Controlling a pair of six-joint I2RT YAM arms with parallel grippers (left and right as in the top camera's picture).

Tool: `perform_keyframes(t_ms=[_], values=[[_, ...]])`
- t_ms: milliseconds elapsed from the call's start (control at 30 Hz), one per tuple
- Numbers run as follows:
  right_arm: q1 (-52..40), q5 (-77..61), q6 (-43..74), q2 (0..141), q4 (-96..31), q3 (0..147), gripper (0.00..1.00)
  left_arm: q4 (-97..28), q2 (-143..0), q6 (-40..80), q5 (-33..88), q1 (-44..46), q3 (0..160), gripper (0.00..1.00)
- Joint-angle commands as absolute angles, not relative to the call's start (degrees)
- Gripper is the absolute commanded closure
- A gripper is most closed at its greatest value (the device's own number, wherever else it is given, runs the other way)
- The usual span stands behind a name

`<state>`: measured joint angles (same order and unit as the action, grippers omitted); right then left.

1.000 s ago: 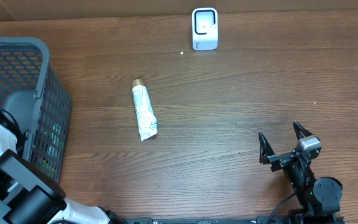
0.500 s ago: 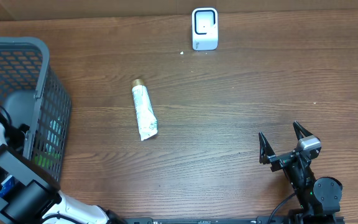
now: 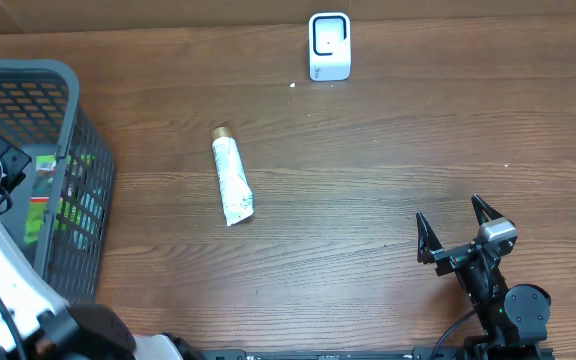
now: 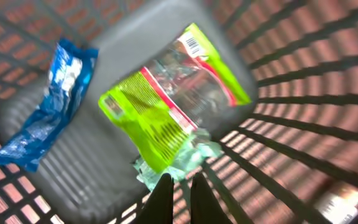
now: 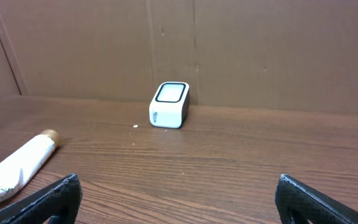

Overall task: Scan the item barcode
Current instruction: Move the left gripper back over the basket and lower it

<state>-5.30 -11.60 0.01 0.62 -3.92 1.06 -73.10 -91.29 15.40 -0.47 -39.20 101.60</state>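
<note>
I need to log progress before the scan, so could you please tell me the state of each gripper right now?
Left gripper: closed, holding nothing, above the green packet.
Right gripper: open, holding nothing.

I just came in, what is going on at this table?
The left pincer is raised over the basket, shut on nothing, above a green pouch. A blue packet lies beside the pouch. The right pincer rests open by the table's near edge, holding nothing. The scanner stands at the far edge, and a tube lies on the table. Nothing is at the scanner yet.
</note>
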Motion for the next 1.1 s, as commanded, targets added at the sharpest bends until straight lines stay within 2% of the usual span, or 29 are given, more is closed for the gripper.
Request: perform_keyframes(t_ms=[0,300,600,733,800,867,933,1067], values=[[-5.6,-11.4,0.2,0.2,-3.6,0.4,0.00,-73.3,-87.8,14.2,-0.2,-39.3,102.9,0.96],[-5.6,-11.4,0.2,0.2,-3.6,0.4,0.00,-74.3,-84.1,13.3,4.1,-39.3,102.9,0.96],[-5.6,-11.4,0.2,0.2,-3.6,0.4,0.00,-72.1,-74.1,13.3,4.1,-39.3,103.0,0.96],[-5.6,-11.4,0.2,0.2,-3.6,0.4,0.00,-71.4,-71.9,15.6,-0.7,-39.3,103.0,0.94],[-5.6,-11.4,0.2,0.2,-3.6,0.4,0.00,-71.8,-72.7,17.5,-4.6,-39.4,102.8,0.54],[-5.6,-11.4,0.2,0.2,-3.6,0.4,0.00,-72.4,-74.9,18.5,-5.6,-39.4,102.4,0.23],[-5.6,-11.4,0.2,0.2,-3.6,0.4,0.00,-72.5,-77.8,18.5,-5.5,-39.5,101.3,0.10],[-5.6,-11.4,0.2,0.2,-3.6,0.4,0.00,-71.8,-85.8,18.4,-4.9,-40.0,97.8,0.04]])
